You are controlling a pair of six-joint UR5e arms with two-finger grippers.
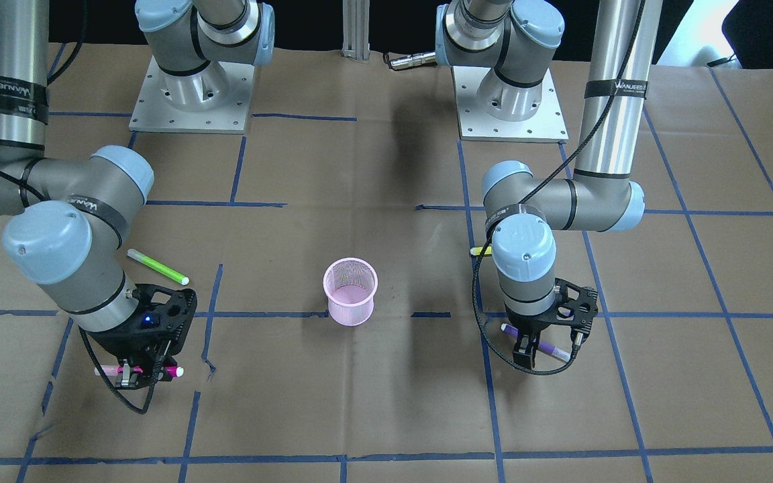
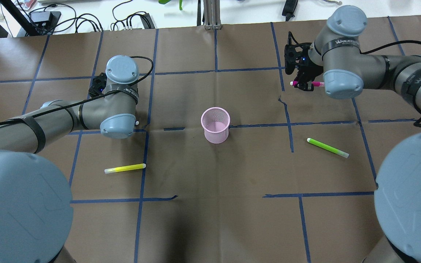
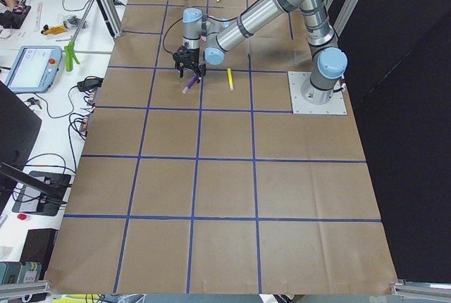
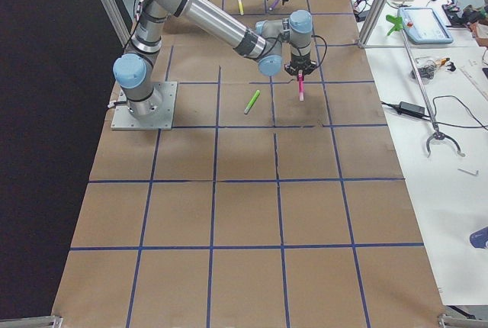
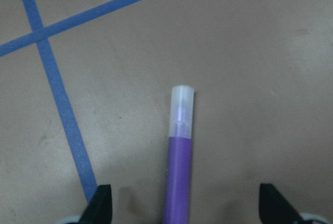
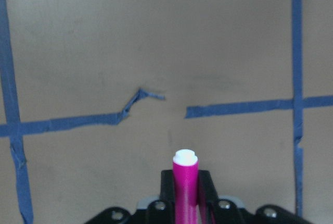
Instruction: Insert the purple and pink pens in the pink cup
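nearest the front edge of the tabletop [image 1: 386, 409], on the robot's right side, the right pincer [image 1: 133, 376] points down and is pressed together on the pink pen [image 6: 185, 182], pinching it across its barrel. the pen lies level, with its white tip sticking out past the fingers. it is clear of the brown paper.

a little further back, on the robot's left side, the left pincer [image 5: 184, 208] also points down, with its fingers [image 5: 100, 209] spread wide. the purple pen [image 5: 178, 177] lies flat on the tabletop between them, touching neither finger. its clear cap points away from the wrist camera, and it sits just beside a crossing of blue tape lines [image 5: 57, 99].

beyond both pincers, roughly midway between them, the pink cup [image 1: 351, 292] stands upright with its open mouth up. it is a mesh cup, set on one of the tape lines and well apart from both pens.

further back on the right arm's side, a green pen [image 1: 158, 266] lies at a slant on the paper, near the right arm's wrist. on the left arm's side a yellow pen [image 2: 125, 168] lies flat, mostly hidden behind the left arm's wrist in the front-facing view.

at the far edge, the two arm bases [image 1: 192, 94] are bolted to the tabletop on square metal plates.
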